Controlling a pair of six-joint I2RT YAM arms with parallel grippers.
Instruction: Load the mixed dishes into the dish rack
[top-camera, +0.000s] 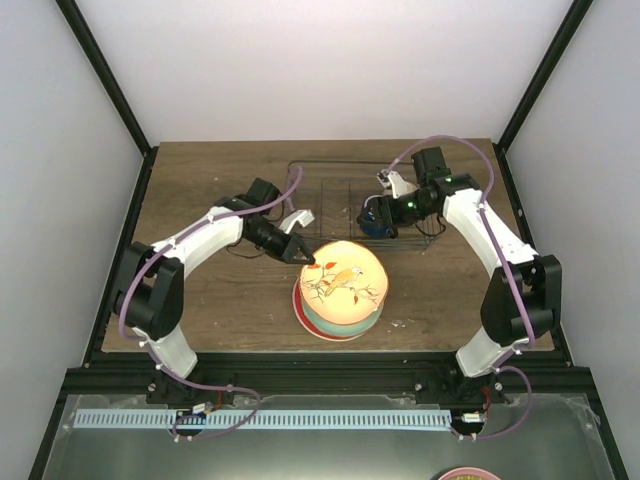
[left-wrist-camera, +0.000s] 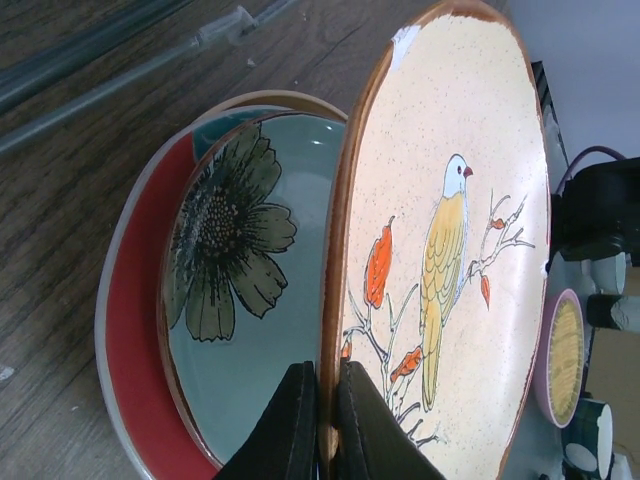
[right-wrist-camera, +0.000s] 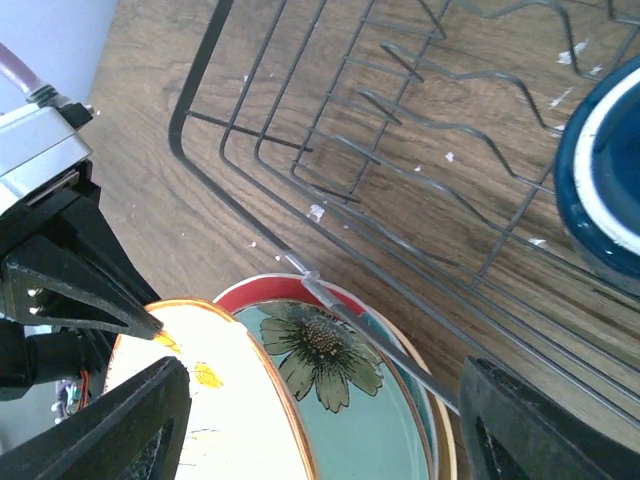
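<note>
The left end effector (left-wrist-camera: 320, 405) is clamped on the rim of the bird-print plate (left-wrist-camera: 450, 250), which is tilted up beside the flower plate (left-wrist-camera: 235, 300). The right end effector (right-wrist-camera: 322, 400) is spread apart above the dish rack (top-camera: 330, 200), with the dark blue mug (right-wrist-camera: 605, 170) just beside it.

bird plate gripped at centre frame

the left gripper (top-camera: 306, 256) is clamped on the upper-left rim of the cream-yellow bird plate (top-camera: 347, 280), which sits above the stack of plates (top-camera: 335, 328) at lower centre. just to the upper right, the right gripper (top-camera: 388, 210) hangs over the dish rack (top-camera: 330, 195), beside a dark blue mug (top-camera: 370, 218).
</note>
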